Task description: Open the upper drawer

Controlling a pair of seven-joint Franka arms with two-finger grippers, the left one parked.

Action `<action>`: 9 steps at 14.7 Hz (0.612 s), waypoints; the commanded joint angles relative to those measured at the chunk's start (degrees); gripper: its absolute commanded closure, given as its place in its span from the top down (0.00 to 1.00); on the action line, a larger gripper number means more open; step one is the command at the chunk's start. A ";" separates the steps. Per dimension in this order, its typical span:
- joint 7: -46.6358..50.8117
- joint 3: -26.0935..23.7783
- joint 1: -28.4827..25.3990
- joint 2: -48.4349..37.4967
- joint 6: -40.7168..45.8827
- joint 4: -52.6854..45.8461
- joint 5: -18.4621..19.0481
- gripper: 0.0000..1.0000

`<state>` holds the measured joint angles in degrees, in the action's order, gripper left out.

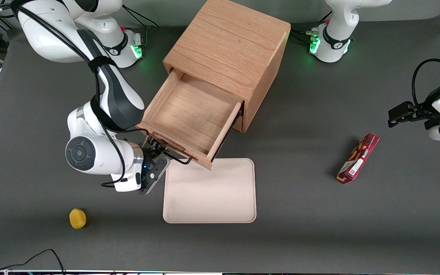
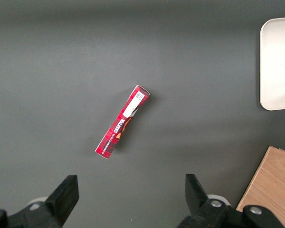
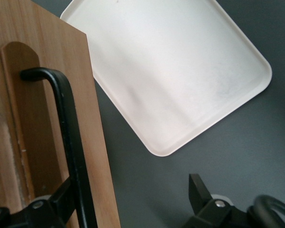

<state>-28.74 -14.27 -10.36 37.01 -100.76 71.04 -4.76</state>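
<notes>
Upper drawer (image 1: 195, 114) pulled well out of the oak cabinet (image 1: 229, 46) at desk (image 1: 300, 160) centre, inside bare, front edge overhanging the cream tray (image 1: 210, 194) nearer the camera. End effector (image 1: 158, 154) at the drawer front, fingers spread, one finger (image 3: 57, 202) against the black handle (image 3: 69, 137), the other (image 3: 199, 192) apart over the desk, not clamped. Yellow fruit (image 1: 77, 218) toward the working arm's end, red box (image 1: 358, 158) toward the parked arm's end
</notes>
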 commanded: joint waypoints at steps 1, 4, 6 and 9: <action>-1.23 0.30 -0.45 1.84 1.53 -4.06 1.16 1.00; -1.15 0.30 -0.63 2.72 1.53 -5.99 1.16 1.00; -1.06 0.30 -0.80 3.16 1.53 -6.96 1.16 1.00; -0.88 1.08 -0.98 3.33 2.23 -8.54 1.07 1.00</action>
<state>-28.80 -14.17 -10.57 38.59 -100.19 66.63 -4.73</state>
